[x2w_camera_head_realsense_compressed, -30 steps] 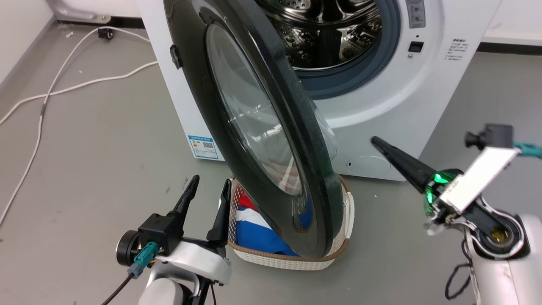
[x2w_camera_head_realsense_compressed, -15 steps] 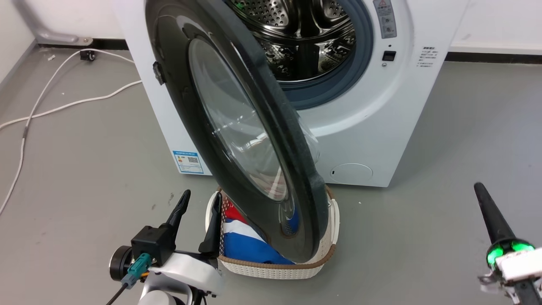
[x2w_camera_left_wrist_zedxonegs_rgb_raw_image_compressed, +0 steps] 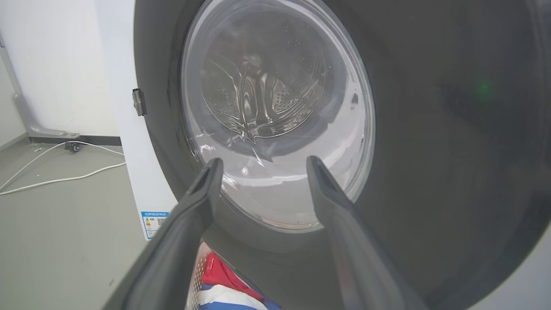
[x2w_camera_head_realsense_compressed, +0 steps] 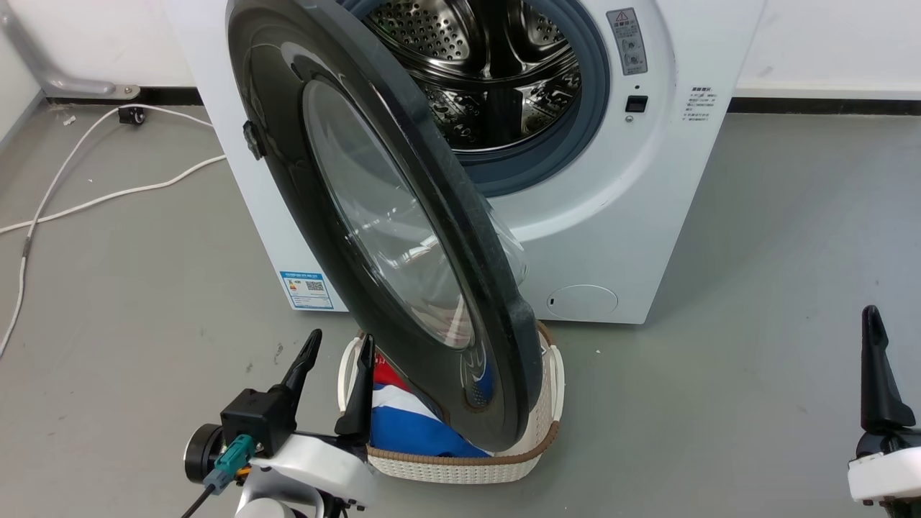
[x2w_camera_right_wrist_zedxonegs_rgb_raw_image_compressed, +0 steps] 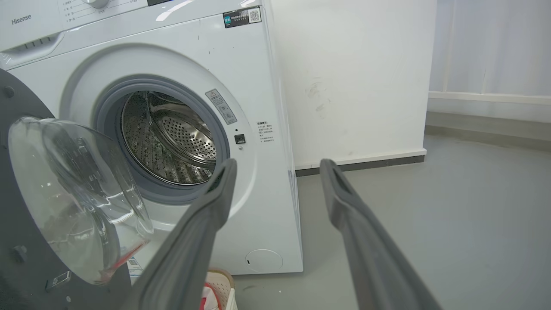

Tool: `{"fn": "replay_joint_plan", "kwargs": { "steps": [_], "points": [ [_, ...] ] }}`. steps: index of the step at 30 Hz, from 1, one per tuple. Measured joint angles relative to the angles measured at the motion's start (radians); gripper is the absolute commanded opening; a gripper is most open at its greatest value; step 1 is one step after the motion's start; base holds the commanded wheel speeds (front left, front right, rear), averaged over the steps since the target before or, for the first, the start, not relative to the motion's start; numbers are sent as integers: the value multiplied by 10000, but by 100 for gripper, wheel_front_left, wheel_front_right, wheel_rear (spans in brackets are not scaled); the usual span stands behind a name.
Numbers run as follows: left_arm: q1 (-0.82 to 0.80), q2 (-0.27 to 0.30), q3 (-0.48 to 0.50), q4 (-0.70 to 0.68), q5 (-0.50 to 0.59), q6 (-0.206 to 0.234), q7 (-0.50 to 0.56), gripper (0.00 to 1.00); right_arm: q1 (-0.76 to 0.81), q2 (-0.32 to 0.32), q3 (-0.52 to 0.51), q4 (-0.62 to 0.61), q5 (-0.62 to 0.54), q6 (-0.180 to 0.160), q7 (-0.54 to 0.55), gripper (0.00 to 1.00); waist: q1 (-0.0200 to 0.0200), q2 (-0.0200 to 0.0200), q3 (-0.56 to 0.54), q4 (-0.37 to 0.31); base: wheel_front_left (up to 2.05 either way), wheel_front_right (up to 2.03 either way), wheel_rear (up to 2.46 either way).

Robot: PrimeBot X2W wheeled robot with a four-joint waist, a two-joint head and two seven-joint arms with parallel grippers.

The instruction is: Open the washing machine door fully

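Head camera first: the washing machine door stands at an angle across the middle of the frame, hinged on its left to the white washing machine, its top cut off by the upper edge. Behind it the steel drum gapes at upper centre. The door's lower edge hangs over a white woven basket at bottom centre and hides much of the red, white and blue cloth inside; whether door and basket touch, I cannot tell. Lower left, the left gripper has its fingers spread and empty, just beside the basket's left rim. In the lower right corner the right gripper shows a single dark finger pointing up, the rest cut off. White cables trail over the floor at upper left. Left wrist camera: two fingers parted, nothing between them, close to the door's outer face, contact impossible to judge. The drum looks warped through the glass, and the door's right side is a dark blur with a faint green glint. Right wrist camera: fingers wide apart, holding nothing, apart from the machine. The door sits at the left edge, cut off, its clear bowl bulging toward the opening. A corner of the basket peeks out at the bottom.
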Motion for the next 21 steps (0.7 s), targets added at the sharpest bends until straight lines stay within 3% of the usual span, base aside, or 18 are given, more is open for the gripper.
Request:
{"fn": "replay_joint_plan", "kwargs": {
  "steps": [1,5,21],
  "points": [
    [1,0,6,13,0,0,0,100,28,171,-98,-165,-1022,0,-127,100,0,0,-9,0,0,0,0],
    [4,2,25,54,13,-2,0,100,193,418,-159,-343,-2412,2,-276,100,0,0,-33,-5,0,0,0],
    [13,6,61,224,221,-2,0,100,732,913,575,869,-3333,2,-1141,100,0,0,-104,29,0,0,0]
  ]
}}
